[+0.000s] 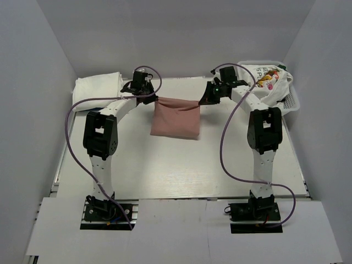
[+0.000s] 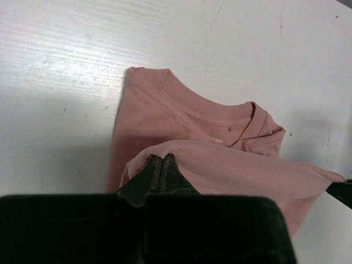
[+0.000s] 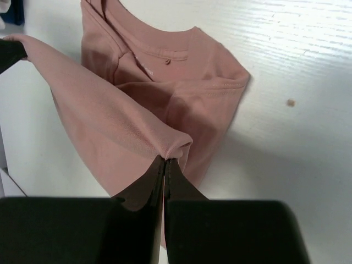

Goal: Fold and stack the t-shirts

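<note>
A dusty-pink t-shirt (image 1: pixel 176 118) hangs partly folded over the middle of the table, its far edge lifted between both arms. My left gripper (image 1: pixel 152 98) is shut on its far left corner. My right gripper (image 1: pixel 202 102) is shut on its far right corner. In the left wrist view the pink t-shirt (image 2: pixel 181 115) shows its collar beyond my left gripper (image 2: pixel 160 158). In the right wrist view my right gripper (image 3: pixel 165 159) pinches a fold of the pink t-shirt (image 3: pixel 165 82). A folded white t-shirt (image 1: pixel 98 87) lies at the far left. A printed white t-shirt (image 1: pixel 268 81) spills from the basket.
A white plastic mesh basket (image 1: pixel 290 102) stands at the far right corner against the wall. Grey walls enclose the table (image 1: pixel 181 170) on three sides. Purple cables loop beside both arms.
</note>
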